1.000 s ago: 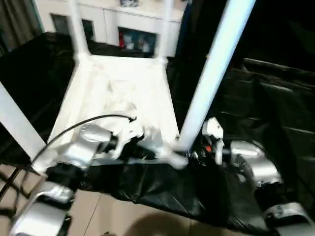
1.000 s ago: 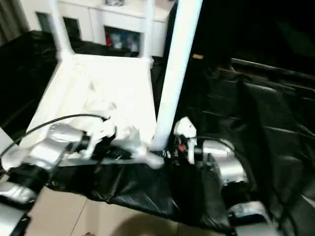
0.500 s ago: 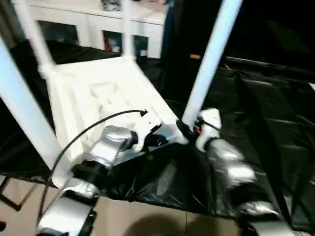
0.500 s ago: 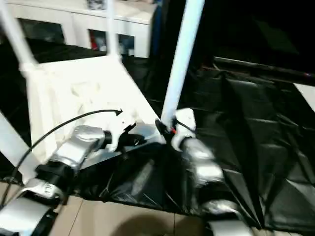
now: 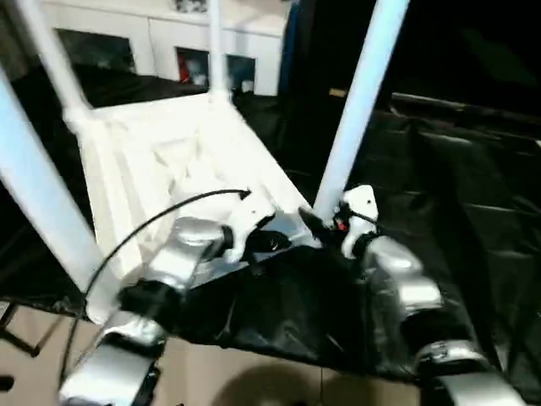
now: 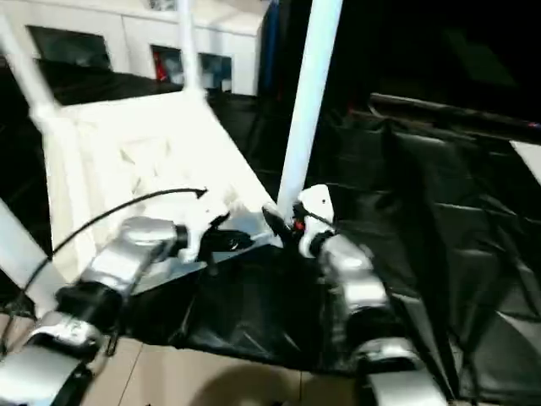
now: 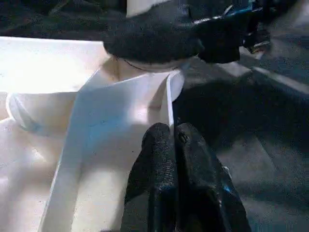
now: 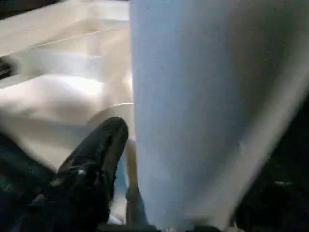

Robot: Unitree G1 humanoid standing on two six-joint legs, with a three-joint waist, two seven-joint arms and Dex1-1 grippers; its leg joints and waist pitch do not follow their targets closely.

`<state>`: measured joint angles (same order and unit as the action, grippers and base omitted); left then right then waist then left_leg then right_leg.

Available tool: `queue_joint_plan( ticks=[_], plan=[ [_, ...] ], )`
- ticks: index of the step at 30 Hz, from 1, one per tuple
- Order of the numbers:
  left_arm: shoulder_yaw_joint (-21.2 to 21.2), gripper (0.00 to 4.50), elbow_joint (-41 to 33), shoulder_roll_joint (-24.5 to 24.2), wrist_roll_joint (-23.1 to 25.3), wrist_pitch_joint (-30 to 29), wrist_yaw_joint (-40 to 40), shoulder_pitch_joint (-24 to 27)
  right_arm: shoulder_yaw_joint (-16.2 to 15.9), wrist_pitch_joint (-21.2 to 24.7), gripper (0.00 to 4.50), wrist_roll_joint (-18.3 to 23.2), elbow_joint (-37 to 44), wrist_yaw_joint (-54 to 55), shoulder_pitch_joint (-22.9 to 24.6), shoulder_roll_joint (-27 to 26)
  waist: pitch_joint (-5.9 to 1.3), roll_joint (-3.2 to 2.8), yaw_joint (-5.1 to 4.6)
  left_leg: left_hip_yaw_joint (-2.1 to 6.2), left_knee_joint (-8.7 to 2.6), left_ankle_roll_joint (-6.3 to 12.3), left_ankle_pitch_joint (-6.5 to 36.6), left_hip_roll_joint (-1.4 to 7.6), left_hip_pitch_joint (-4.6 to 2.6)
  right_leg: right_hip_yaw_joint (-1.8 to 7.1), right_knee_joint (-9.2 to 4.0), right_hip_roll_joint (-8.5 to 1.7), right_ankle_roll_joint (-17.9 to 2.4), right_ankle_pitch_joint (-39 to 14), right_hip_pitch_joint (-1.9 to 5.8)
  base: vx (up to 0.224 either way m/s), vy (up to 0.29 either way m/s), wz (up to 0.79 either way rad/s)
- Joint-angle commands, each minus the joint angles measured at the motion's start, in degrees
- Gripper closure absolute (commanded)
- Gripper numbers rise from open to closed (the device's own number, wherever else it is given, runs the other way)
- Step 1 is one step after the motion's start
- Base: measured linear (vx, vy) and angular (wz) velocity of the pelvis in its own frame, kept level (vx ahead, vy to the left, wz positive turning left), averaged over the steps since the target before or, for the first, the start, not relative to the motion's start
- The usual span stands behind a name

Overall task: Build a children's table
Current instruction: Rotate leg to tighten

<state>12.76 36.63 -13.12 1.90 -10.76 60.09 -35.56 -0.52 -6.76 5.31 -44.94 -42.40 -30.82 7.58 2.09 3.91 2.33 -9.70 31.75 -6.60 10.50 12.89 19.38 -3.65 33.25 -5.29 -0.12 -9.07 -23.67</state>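
Four legs up, top flipped over.
Our left pincer (image 7: 172, 140) pinches the top's (image 5: 161, 161) rim steady; right pincer (image 5: 317, 224) is open around the near leg (image 5: 355, 110) to seat it.

**Legible text: none**

I can read no lettering, label, brand, number or sign on any surface in my four views. Coloured items behind the cabinet (image 5: 211, 63) glass are too blurred to read.

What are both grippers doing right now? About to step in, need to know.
Left gripper: shut on the tabletop rim.
Right gripper: around the near-right leg at its base.
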Motion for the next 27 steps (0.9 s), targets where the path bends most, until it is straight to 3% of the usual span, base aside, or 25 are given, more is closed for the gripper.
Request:
queue_joint_plan(
  ticks=[1, 3, 6, 7, 11, 16, 20, 23, 27],
  plan=[
    [1.25, 4.50, -0.18, -0.64, -0.96, 1.69, 4.36, 0.78, -3.67, 0.47, 1.38, 0.62, 1.88, -9.43, 0.03, 1.51, -2.94, -0.16, 0.49, -1.19, -3.20, 4.70, 15.32, 0.06, 0.19, 1.97, -3.69, -1.83, -12.37, -14.55, 2.39, 0.053, -0.037, 0.12],
    [1.23, 4.50, -0.16, -1.87, -1.34, 2.30, 6.55, 0.74, -4.62, 0.02, 1.38, 0.33, 2.19, -12.76, 0.20, 3.12, -3.24, -0.16, 0.66, -1.12, -2.99, 5.46, 10.87, 0.09, 0.81, 1.95, -2.63, -1.74, -13.67, -8.62, 2.90, 0.000, 0.000, 0.00],
    [1.42, 4.50, -0.43, -3.36, -1.44, 2.88, 8.86, 0.83, -5.28, 0.79, 1.38, 1.16, 2.88, -16.40, 0.41, 4.41, -3.19, -0.19, 1.02, -1.18, -2.71, 5.66, 8.81, 0.00, 0.83, 1.92, -2.08, -1.73, -14.63, -5.61, 3.08, 0.000, 0.000, 0.00],
    [1.53, 4.50, -0.50, -4.67, -1.54, 3.40, 10.80, 0.88, -5.77, 1.87, 1.38, 2.15, 3.73, -20.81, 0.77, 5.59, -3.28, 0.10, 1.04, -1.21, -2.67, 5.81, 8.32, 0.11, 0.72, 1.89, -1.96, -1.74, -14.94, -5.01, 3.10, 0.000, 0.000, 0.00],
    [1.38, 4.50, -0.78, -6.20, -2.92, 3.58, 13.96, 0.94, -6.27, 3.64, 1.63, 3.68, 4.94, -26.29, 1.19, 6.87, -3.13, -0.10, 1.19, -1.16, -2.78, 5.93, 9.99, 0.17, 0.68, 1.86, -1.97, -1.70, -15.28, -5.94, 3.12, 0.000, 0.000, 0.00],
    [2.66, 4.50, -1.25, -9.23, -3.10, 3.94, 19.44, 1.16, -8.44, 5.39, 2.03, 4.00, 6.60, -33.13, 2.15, 9.02, -2.87, -0.25, 1.79, -1.21, -2.96, 4.17, 12.11, 0.51, 0.64, 1.76, -2.22, -1.79, -14.12, -10.18, 3.07, 0.000, 0.000, 0.00],
    [3.69, 4.50, -0.87, -10.47, -2.10, 4.37, 21.16, 1.18, -9.17, 5.43, 2.38, 3.80, 6.70, -34.42, 2.45, 9.54, -2.89, -0.38, 2.25, -1.32, -2.92, 3.16, 11.81, 0.52, 0.53, 1.79, -2.19, -1.86, -13.77, -10.67, 2.91, 0.000, 0.000, 0.00],
    [4.32, 4.50, -0.24, -11.10, -1.49, 4.96, 21.39, 1.02, -9.38, 5.85, 2.49, 3.78, 6.81, -34.84, 2.60, 9.55, -2.90, -0.58, 2.58, -1.33, -3.00, 2.20, 12.43, 0.56, 0.39, 1.79, -2.27, -1.85, -13.05, -11.99, 2.83, 0.000, 0.000, 0.00],
    [4.87, 4.50, 0.19, -11.21, -0.46, 4.53, 20.01, 0.79, -8.86, 8.04, 2.53, 4.47, 7.37, -33.14, 3.08, 8.68, -3.00, -0.42, 2.66, -1.30, -2.98, 1.68, 11.72, 0.48, 0.47, 1.78, -2.09, -1.77, -12.97, -10.64, 3.00, 0.000, 0.000, 0.00]
  ],
)
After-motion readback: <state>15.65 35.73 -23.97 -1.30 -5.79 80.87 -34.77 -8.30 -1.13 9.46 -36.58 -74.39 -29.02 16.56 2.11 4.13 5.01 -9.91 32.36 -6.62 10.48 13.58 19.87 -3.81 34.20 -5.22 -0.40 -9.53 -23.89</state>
